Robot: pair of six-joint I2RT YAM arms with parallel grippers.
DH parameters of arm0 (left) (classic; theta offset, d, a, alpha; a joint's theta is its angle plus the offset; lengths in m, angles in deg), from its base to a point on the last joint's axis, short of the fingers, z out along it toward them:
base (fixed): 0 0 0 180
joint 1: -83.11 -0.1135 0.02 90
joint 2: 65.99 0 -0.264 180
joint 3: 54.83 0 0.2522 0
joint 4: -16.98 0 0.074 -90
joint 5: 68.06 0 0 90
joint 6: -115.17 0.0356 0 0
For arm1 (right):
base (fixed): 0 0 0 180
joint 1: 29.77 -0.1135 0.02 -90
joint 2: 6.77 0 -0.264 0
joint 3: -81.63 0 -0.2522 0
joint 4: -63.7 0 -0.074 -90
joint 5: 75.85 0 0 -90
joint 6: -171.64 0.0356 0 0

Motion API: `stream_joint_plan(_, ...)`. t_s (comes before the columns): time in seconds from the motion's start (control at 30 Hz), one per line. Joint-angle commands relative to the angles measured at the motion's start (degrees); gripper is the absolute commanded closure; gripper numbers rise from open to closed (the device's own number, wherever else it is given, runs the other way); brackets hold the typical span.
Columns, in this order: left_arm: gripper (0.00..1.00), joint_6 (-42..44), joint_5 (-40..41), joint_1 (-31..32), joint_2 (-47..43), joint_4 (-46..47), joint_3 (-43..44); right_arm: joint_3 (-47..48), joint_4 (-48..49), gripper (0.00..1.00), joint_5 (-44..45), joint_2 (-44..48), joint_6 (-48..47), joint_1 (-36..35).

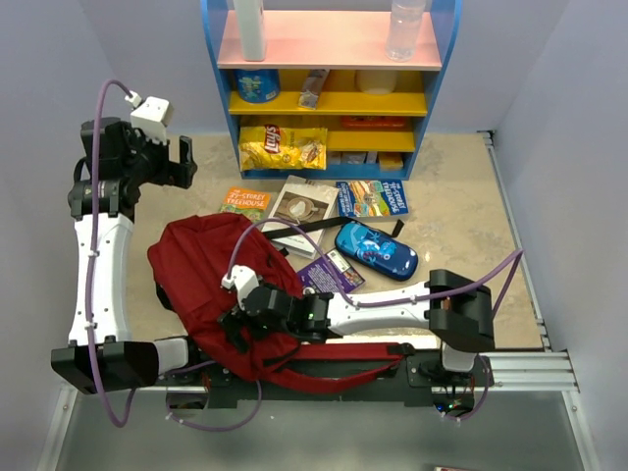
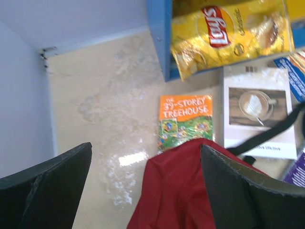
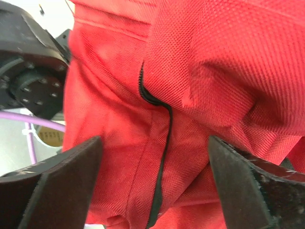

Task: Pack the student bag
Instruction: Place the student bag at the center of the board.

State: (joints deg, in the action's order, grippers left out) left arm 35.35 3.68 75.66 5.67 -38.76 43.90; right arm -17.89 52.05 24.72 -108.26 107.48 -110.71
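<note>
My right pincer (image 3: 153, 183) is released, its jaws spread wide just over the student bag (image 3: 214, 62), a black zip (image 3: 164, 143) running between them; the dark-red bag lies slumped on the tabletop (image 1: 461, 226), near edge, left of centre; my left pincer (image 2: 145, 186), also released, hovers beyond the bag's far corner; to its right lie an orange book (image 2: 185, 121) and a yellow crisp packet (image 2: 228, 36).

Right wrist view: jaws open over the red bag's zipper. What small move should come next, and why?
Probably lower the right gripper and close on the fabric beside the zipper, to start pulling the student bag open. The jaws straddle that zipper, which looks closed, and the orange book and pencil case lie outside it.
</note>
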Motion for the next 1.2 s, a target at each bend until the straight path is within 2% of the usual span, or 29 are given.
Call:
stream_joint_plan(0.0, 0.0, 1.5, 2.7, -1.0, -1.2, 3.3, 3.4, 5.1, -3.6, 0.02, 1.2, 1.4, -1.0, 0.9)
stream_joint_plan(0.1, 0.0, 2.0, 1.6, -1.1, -1.2, 3.3, 1.3, 8.7, -8.2, 0.01, 1.9, 3.8, -3.2, 1.8)
stream_joint_plan(0.23, 0.0, 2.1, 0.9, -1.1, -1.3, 3.7, 0.2, 8.5, -7.9, 0.01, -4.4, 10.1, -4.9, 5.4)
stream_joint_plan(0.3, 0.0, 2.6, 0.2, -1.1, -1.3, 3.6, 0.6, 6.4, -8.2, 0.01, -0.8, 14.3, -4.8, 7.8)
stream_joint_plan(0.43, 0.0, 2.9, -2.1, -1.1, -0.8, 3.3, 0.6, -2.0, -6.6, 0.05, 0.1, 17.1, -1.2, 21.3)
stream_joint_plan(0.5, 0.0, 2.9, -2.9, -1.1, -0.4, 3.1, 0.6, -3.0, -6.7, 0.06, 2.4, 14.9, -3.0, 22.9)
stream_joint_plan(0.77, 0.0, 3.6, -4.7, -1.0, 0.1, 2.8, -0.3, 1.1, -4.2, 0.1, -2.8, 1.7, -5.5, 23.9)
stream_joint_plan(0.97, 0.0, 5.0, -4.2, -1.0, -0.4, 1.9, -0.3, 1.2, -2.4, 0.2, -6.0, -4.8, -4.3, 24.0)
stream_joint_plan(1.07, 0.0, 5.2, -4.2, -1.0, -1.0, 1.7, -0.7, 0.8, -0.1, 0.37, -6.0, -5.3, -4.1, 24.0)
stream_joint_plan(1.1, 0.0, 5.4, -4.1, -1.0, -1.2, 2.0, -1.2, 0.5, 0.9, 0.57, -5.7, -5.2, -4.0, 24.0)
stream_joint_plan(1.17, 0.0, 5.3, -3.9, -1.1, -1.7, 2.5, -1.9, 1.0, 1.1, 0.9, -5.5, -3.9, -4.0, 24.0)
